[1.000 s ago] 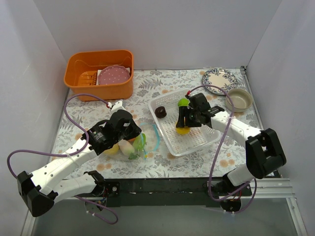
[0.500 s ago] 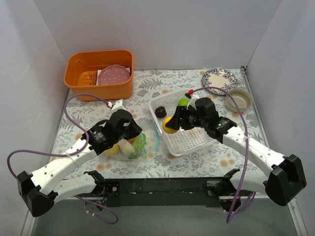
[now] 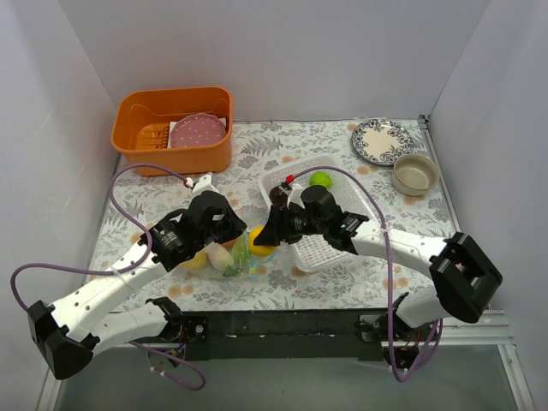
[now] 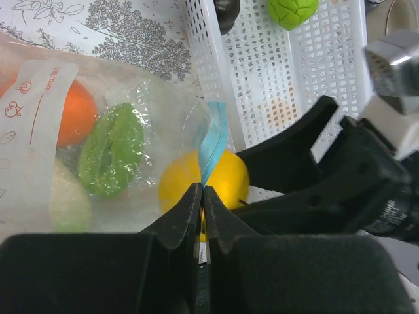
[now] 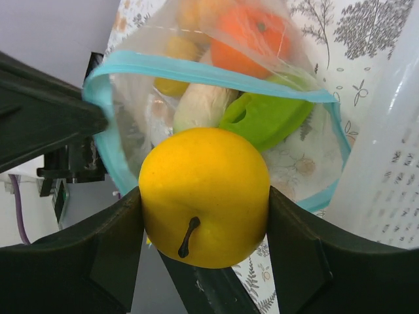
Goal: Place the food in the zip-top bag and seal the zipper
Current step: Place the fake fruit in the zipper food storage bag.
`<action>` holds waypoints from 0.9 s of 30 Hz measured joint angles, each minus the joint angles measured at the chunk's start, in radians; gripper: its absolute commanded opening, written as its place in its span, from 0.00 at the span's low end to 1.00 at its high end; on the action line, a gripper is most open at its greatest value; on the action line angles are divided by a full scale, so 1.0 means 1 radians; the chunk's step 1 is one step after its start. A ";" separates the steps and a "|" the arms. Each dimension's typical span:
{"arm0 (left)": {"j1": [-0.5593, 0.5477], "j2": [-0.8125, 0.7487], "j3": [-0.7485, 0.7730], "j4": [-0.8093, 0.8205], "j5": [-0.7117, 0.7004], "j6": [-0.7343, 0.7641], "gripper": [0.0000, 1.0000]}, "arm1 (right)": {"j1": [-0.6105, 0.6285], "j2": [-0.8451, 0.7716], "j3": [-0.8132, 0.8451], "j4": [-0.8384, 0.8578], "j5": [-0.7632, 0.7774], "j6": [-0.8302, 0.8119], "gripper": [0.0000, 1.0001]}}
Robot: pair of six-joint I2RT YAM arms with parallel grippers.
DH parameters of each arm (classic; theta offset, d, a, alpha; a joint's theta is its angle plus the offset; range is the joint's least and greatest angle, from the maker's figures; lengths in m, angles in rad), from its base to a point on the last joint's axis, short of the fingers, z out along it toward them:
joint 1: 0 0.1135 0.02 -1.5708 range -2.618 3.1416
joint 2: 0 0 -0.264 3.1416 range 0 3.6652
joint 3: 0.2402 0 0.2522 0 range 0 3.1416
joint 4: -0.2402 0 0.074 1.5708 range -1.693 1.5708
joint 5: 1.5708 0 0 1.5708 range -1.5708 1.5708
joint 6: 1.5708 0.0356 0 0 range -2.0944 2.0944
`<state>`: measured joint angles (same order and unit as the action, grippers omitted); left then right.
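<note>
Right gripper (image 5: 204,199) clenched on apple (image 5: 196,173), one finger on each side, stem toward camera. Apple sits right at the bag (image 5: 298,160) mouth; can't tell if it has crossed the rim. The apple blocks the lower middle of the mouth.

Zipper (image 5: 216,73) runs as an open teal loop round the mouth; its near edge is hidden behind apple and fingers. Inside the bag:
- an orange piece (image 5: 252,39)
- a green piece (image 5: 265,118)
- a white piece (image 5: 200,108), half covered
- a small yellow piece (image 5: 171,49), blurred through the plastic

The count beyond these is unclear.

Left gripper (image 4: 202,196) pinched tight on the zipper strip, fingers closed with the strip rising between them. The strip below the pinch is hidden by the pads. Left wrist view shows the bag label (image 4: 36,111) with red print, partly cut off at the frame edge. The apple shows just behind the strip, with the right gripper's dark fingers beside it.

Basket (image 4: 262,78) is just beside the bag. It holds a green ball (image 4: 292,10) and a dark ball (image 4: 226,6); the dark one is cut off by the top edge there.

In the top view the bag lies on the floral table (image 3: 291,141) between the two arms, mostly buried under both wrists, so its far end and bottom can't be made out.

Well apart at the back:
- orange tub (image 3: 171,158) holding a pink plate (image 3: 199,133)
- patterned plate (image 3: 381,139)
- bowl (image 3: 415,173)
</note>
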<state>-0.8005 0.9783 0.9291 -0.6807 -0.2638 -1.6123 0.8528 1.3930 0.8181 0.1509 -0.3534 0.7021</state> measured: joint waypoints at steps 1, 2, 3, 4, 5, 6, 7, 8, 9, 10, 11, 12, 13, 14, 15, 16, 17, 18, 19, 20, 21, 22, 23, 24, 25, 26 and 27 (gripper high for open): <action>0.000 -0.005 0.000 0.000 0.000 -0.001 0.04 | 0.005 0.022 0.003 0.008 -0.001 0.003 0.41; 0.000 -0.010 0.001 -0.001 0.000 -0.001 0.04 | 0.010 0.048 0.008 0.018 -0.001 0.007 0.41; 0.000 -0.014 0.002 -0.003 -0.001 -0.001 0.04 | 0.014 0.072 0.013 0.027 0.000 0.012 0.41; 0.000 -0.019 0.003 -0.006 -0.001 -0.002 0.04 | 0.016 0.090 0.022 0.045 -0.005 0.021 0.41; 0.000 -0.022 0.004 -0.009 -0.002 -0.002 0.04 | 0.020 0.104 0.032 0.059 -0.001 0.025 0.41; 0.000 -0.023 0.007 -0.014 -0.002 -0.003 0.04 | 0.023 0.116 0.040 0.072 -0.001 0.029 0.41; 0.000 -0.024 0.010 -0.019 -0.002 -0.003 0.04 | 0.025 0.126 0.045 0.090 -0.001 0.034 0.42; 0.000 -0.024 0.013 -0.021 -0.002 -0.003 0.04 | 0.025 0.136 0.048 0.111 -0.001 0.039 0.43; 0.000 -0.025 0.017 -0.023 -0.002 -0.003 0.04 | 0.026 0.145 0.051 0.126 0.000 0.047 0.43; 0.000 -0.025 0.018 -0.023 -0.003 -0.004 0.04 | 0.027 0.152 0.053 0.142 0.002 0.053 0.44; 0.000 -0.026 0.020 -0.023 -0.004 -0.004 0.04 | 0.028 0.160 0.057 0.150 0.003 0.058 0.44; 0.000 -0.026 0.020 -0.023 -0.005 -0.004 0.04 | 0.029 0.168 0.062 0.159 0.005 0.063 0.45; 0.000 -0.027 0.020 -0.023 -0.006 -0.004 0.04 | 0.030 0.178 0.070 0.164 0.006 0.068 0.46; 0.000 -0.027 0.020 -0.023 -0.006 -0.004 0.04 | 0.031 0.188 0.079 0.169 0.006 0.073 0.48; 0.000 -0.027 0.021 -0.024 -0.006 -0.004 0.04 | 0.032 0.199 0.089 0.175 0.006 0.077 0.48; 0.000 -0.027 0.024 -0.026 -0.009 -0.004 0.04 | 0.034 0.211 0.098 0.182 0.005 0.080 0.48; 0.000 -0.027 0.029 -0.030 -0.010 -0.004 0.05 | 0.037 0.221 0.107 0.189 0.003 0.081 0.50; 0.000 -0.027 0.037 -0.033 -0.014 -0.004 0.05 | 0.041 0.232 0.116 0.190 0.002 0.080 0.51; 0.000 -0.027 0.043 -0.034 -0.017 -0.004 0.05 | 0.045 0.239 0.124 0.190 0.002 0.080 0.54; 0.000 -0.027 0.051 -0.037 -0.023 -0.004 0.06 | 0.048 0.245 0.130 0.190 0.000 0.080 0.56; 0.000 -0.028 0.059 -0.041 -0.034 -0.007 0.06 | 0.053 0.251 0.140 0.190 -0.003 0.080 0.64; 0.000 -0.031 0.064 -0.046 -0.042 -0.009 0.06 | 0.057 0.253 0.148 0.190 -0.006 0.079 0.68; 0.000 -0.037 0.067 -0.048 -0.050 -0.011 0.06 | 0.060 0.255 0.156 0.189 -0.011 0.077 0.74; 0.000 -0.045 0.068 -0.050 -0.059 -0.013 0.06 | 0.062 0.258 0.165 0.190 -0.018 0.072 0.82; 0.000 -0.053 0.068 -0.054 -0.067 -0.015 0.07 | 0.064 0.261 0.172 0.192 -0.025 0.071 0.86; 0.000 -0.064 0.069 -0.057 -0.076 -0.018 0.07 | 0.066 0.265 0.182 0.192 -0.035 0.065 0.91; 0.000 -0.074 0.069 -0.060 -0.084 -0.020 0.07 | 0.066 0.270 0.190 0.192 -0.044 0.058 0.98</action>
<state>-0.8005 0.9039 0.9981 -0.7410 -0.3477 -1.6321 0.9192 1.6630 1.0080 0.3431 -0.3973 0.7605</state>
